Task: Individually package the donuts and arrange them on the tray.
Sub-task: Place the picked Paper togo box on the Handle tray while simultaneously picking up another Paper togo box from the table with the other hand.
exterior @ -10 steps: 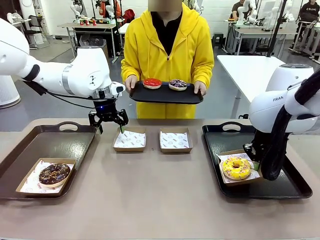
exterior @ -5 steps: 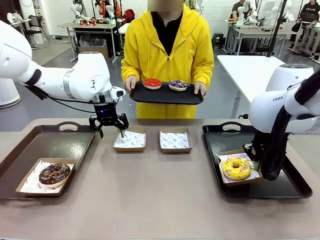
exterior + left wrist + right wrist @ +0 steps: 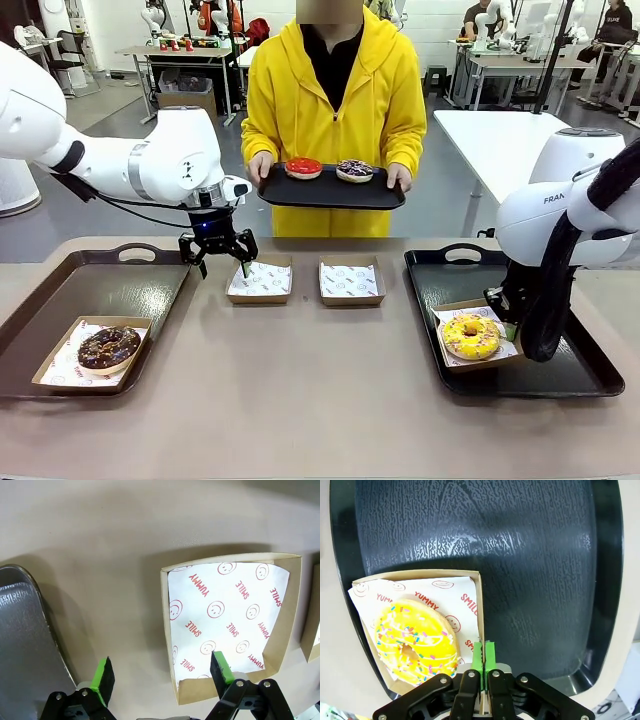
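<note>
Farthest left, well outside the left jaws, the chocolate donut (image 3: 108, 347) lies in the left box (image 3: 50, 372) on the left tray (image 3: 110, 285), so that one looks packaged and placed.

The left gripper (image 3: 224, 262) hangs low over the table (image 3: 300, 400) with its jaws released and spread wide, holding nothing. In the left wrist view one finger stands over bare table beside the left tray's rim. The other stands over the near corner of an empty box (image 3: 260, 297), whose side wall lies between the jaws. A second empty box (image 3: 351, 298) sits just beyond that one, outside the jaws.

Across the table, well ahead of the left jaws, a person (image 3: 335, 90) holds a small black tray (image 3: 330, 192). It carries the red donut (image 3: 304, 167) and the purple-and-white donut (image 3: 355, 170), neither yet packaged.

At the right, the yellow donut (image 3: 471, 336) rests in the right box (image 3: 420, 574) on the right tray (image 3: 560, 370). The right gripper (image 3: 483, 652) is clenched on that box's side wall, with the donut just beside the jaws.

The task seems about halfway: two donuts are boxed and on trays, though the right box is not yet let go. Two donuts and two empty boxes remain.
</note>
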`<state>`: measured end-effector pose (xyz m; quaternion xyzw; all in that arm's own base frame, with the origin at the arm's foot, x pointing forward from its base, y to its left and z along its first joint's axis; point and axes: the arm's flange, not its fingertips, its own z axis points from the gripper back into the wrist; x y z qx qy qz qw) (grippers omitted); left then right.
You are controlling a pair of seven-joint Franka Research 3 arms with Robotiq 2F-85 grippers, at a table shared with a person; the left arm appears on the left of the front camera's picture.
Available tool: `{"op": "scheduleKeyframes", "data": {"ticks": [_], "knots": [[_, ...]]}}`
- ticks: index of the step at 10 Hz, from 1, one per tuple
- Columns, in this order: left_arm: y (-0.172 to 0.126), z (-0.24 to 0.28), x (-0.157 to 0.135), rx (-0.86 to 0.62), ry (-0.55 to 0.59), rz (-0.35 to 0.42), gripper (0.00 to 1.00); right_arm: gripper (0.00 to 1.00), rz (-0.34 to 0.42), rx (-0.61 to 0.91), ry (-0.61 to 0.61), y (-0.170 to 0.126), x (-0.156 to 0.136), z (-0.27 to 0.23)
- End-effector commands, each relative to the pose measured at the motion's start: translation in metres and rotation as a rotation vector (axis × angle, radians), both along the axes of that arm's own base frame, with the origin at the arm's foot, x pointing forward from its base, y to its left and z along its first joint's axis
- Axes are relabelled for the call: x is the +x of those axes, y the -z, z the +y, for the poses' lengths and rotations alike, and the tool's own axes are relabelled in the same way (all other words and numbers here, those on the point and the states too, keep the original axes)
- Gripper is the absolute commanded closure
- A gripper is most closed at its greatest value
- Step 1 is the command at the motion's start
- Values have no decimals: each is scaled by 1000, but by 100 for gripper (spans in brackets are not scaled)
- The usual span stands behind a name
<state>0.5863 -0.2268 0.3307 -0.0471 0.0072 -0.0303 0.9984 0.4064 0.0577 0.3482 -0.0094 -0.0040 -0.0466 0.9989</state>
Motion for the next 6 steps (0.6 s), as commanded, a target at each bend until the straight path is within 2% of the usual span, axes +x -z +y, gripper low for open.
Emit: {"op": "scheduleKeyframes", "data": {"ticks": [1, 3, 4, 5, 6], "knots": [[4, -1, 0, -12, 9, -6, 0, 98, -10, -13, 0, 3, 3, 4], [8, -2, 1, -7, 0, -18, 0, 98, -10, -11, -7, 3, 3, 4], [10, -2, 1, -12, 3, -32, 57, 81, -12, -5, -13, 3, 3, 4], [10, -4, 1, -3, -5, -63, 57, 38, -12, 2, -17, 3, 2, 4], [10, -6, -1, 3, -8, -90, 100, 21, -13, 4, -18, 3, 2, 4]]}}
